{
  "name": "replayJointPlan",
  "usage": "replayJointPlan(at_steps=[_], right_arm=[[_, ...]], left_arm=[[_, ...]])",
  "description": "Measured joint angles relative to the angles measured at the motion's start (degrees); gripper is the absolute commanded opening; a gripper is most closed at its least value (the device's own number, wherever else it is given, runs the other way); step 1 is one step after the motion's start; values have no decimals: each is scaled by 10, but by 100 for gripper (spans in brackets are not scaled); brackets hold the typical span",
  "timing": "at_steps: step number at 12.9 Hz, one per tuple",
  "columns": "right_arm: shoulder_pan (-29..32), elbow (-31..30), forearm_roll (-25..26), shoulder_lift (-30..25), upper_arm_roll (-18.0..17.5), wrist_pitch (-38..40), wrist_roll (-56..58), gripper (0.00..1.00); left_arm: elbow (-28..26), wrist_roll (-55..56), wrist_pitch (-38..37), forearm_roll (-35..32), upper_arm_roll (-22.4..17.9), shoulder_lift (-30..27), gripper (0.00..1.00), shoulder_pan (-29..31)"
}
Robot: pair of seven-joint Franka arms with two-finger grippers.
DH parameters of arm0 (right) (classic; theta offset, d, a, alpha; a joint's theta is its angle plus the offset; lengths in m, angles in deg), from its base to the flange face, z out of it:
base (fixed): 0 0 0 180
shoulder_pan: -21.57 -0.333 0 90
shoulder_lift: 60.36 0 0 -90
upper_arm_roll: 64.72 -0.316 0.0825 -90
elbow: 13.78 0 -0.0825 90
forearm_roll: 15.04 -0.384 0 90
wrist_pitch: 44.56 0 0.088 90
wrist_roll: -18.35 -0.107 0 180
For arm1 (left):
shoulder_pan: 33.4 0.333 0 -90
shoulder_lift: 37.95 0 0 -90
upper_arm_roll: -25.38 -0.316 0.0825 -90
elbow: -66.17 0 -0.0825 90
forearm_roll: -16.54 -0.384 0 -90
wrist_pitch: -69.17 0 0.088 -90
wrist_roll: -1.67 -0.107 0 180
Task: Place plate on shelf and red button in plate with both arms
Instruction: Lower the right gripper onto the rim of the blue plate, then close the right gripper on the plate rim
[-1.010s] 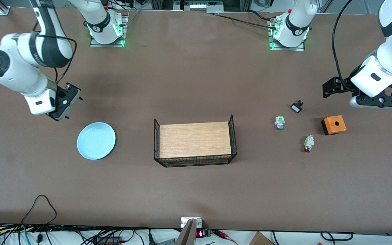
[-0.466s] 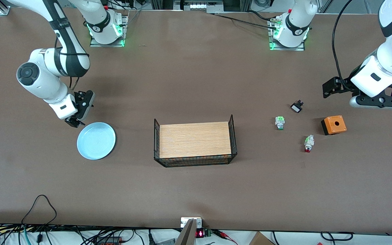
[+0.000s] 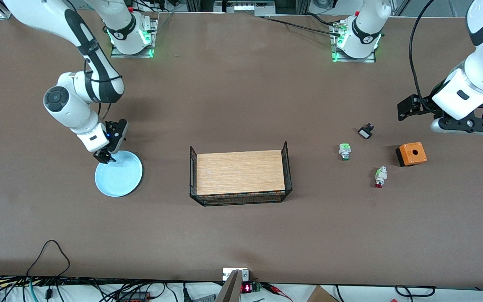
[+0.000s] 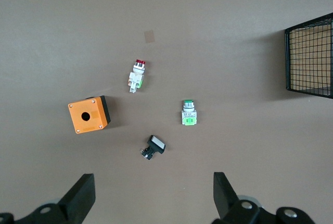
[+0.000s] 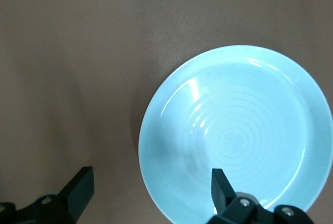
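The pale blue plate (image 3: 118, 173) lies flat on the table toward the right arm's end; it fills the lower right of the right wrist view (image 5: 239, 135). My right gripper (image 3: 105, 157) is open and hangs low over the plate's rim, one finger over the plate and one over bare table. The red button (image 3: 379, 178), a small white switch with a red cap, lies on its side toward the left arm's end and shows in the left wrist view (image 4: 137, 74). My left gripper (image 3: 463, 123) is open and empty, high over the table near the orange box.
A wire basket with a wooden floor (image 3: 240, 172) stands mid-table. Near the red button lie a green-capped switch (image 3: 344, 151), a small black-and-white part (image 3: 365, 132) and an orange box with a hole (image 3: 411, 153). Cables run along the table's front edge.
My right arm has swung down and toward the plate, bringing its open gripper over the plate's rim. The left arm has not moved.
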Motion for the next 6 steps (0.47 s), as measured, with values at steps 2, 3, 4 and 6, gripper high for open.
replayJointPlan(at_steps=[2, 3, 4, 6], right_arm=[[0, -13, 0, 20, 0, -49, 0, 95], [-1, -18, 0, 30, 0, -70, 0, 85], [-2, -23, 1, 38, 0, -88, 2, 72], [-6, -26, 2, 45, 0, -105, 15, 41]], left_arm=[[0, 0, 0, 0, 0, 0, 100, 0], [0, 0, 0, 0, 0, 0, 100, 0], [0, 0, 0, 0, 0, 0, 100, 0], [0, 0, 0, 0, 0, 0, 100, 0]])
